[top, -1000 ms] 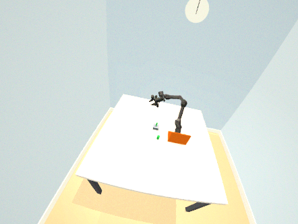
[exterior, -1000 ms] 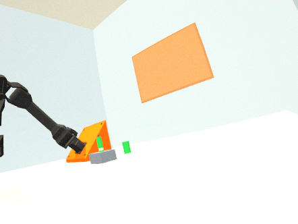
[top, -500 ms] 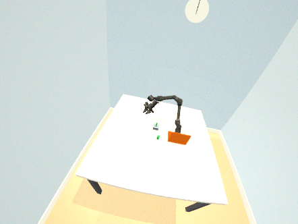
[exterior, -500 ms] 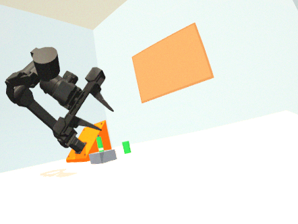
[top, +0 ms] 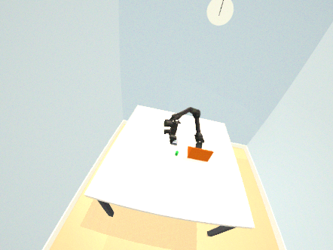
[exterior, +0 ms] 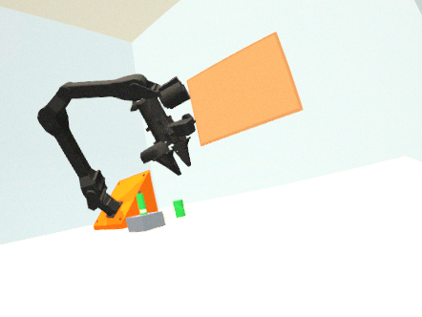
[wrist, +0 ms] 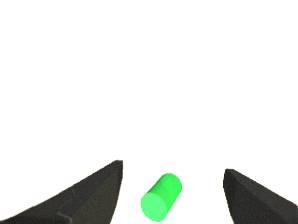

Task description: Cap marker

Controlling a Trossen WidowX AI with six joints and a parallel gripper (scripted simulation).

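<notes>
The green cap stands upright and loose on the table, beside the holder. The green marker stands upright in the grey holder block; its tip is bare. In the top view the arm hides the marker and part of the block. My gripper is open and empty, pointing down and tilted, well above the table. In the wrist view the cap shows low in the frame, between the two fingers and far below them.
The arm's orange wedge-shaped base stands close beside the holder block. A flat orange panel shows behind the gripper in the exterior view. The white table's near edge shows in the top view.
</notes>
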